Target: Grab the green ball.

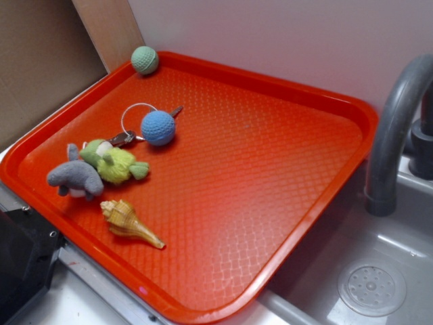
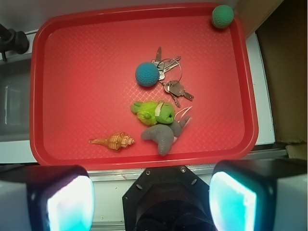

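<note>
The green ball (image 1: 145,59), a small pale mint-green crocheted yarn sphere, sits in a far corner of the red plastic tray (image 1: 270,169) with a waffle-textured floor, touching the raised rim there; in the wrist view it shows at the tray's upper right corner, well apart from everything else on the tray. Nearer the middle lies a blue crocheted yarn ball (image 1: 158,128) joined to a silver metal key ring (image 1: 135,115); the wrist view shows a few small metal keys (image 2: 175,89) hanging off that ring, just beside the blue ball. Below them rests a lime-green fuzzy plush toy (image 1: 111,162), and touching it is a grey plush animal (image 1: 74,178) with a pale underside; close to these two lies a tan spiral conch seashell (image 1: 128,222), its pointed end aimed away from the plush pair. The tray lies partly over the edge of a grey sink basin (image 1: 379,271) with a round drain cover; a dark grey curved tap (image 1: 399,128) rises beside it. A brown cardboard panel (image 1: 40,61) stands behind the tray's corner by the green ball. The claw (image 2: 151,202) hangs back from the near edge of the tray, off the tray entirely; its two fingers (image 2: 62,202) with glowing pale-cyan pads stand wide apart with nothing between them, far from the green ball.
</note>
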Controlling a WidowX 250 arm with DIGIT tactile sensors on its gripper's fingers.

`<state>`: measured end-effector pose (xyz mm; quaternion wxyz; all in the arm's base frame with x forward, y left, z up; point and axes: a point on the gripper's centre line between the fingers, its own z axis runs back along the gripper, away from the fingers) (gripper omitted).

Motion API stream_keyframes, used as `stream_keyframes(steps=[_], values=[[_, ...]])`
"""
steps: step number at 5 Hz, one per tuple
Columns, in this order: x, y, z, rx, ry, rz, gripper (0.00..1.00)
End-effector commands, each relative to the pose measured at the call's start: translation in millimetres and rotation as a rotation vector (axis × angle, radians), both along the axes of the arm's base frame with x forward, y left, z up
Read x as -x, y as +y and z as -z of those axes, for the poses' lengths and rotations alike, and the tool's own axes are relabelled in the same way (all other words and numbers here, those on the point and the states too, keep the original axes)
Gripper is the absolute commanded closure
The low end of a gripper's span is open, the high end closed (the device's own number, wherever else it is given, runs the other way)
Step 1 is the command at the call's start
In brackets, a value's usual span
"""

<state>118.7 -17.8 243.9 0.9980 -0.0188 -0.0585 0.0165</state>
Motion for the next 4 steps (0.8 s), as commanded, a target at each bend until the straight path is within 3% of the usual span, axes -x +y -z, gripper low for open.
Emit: stream_keyframes(steps=[1, 3, 4], values=[[0, 0, 0, 0.000, 0.000, 0.000, 0.00], [-83, 13, 46, 0.010, -0.075, -0.290, 0.00], [-114, 25, 67, 0.014, -0.159, -0.377, 0.00]])
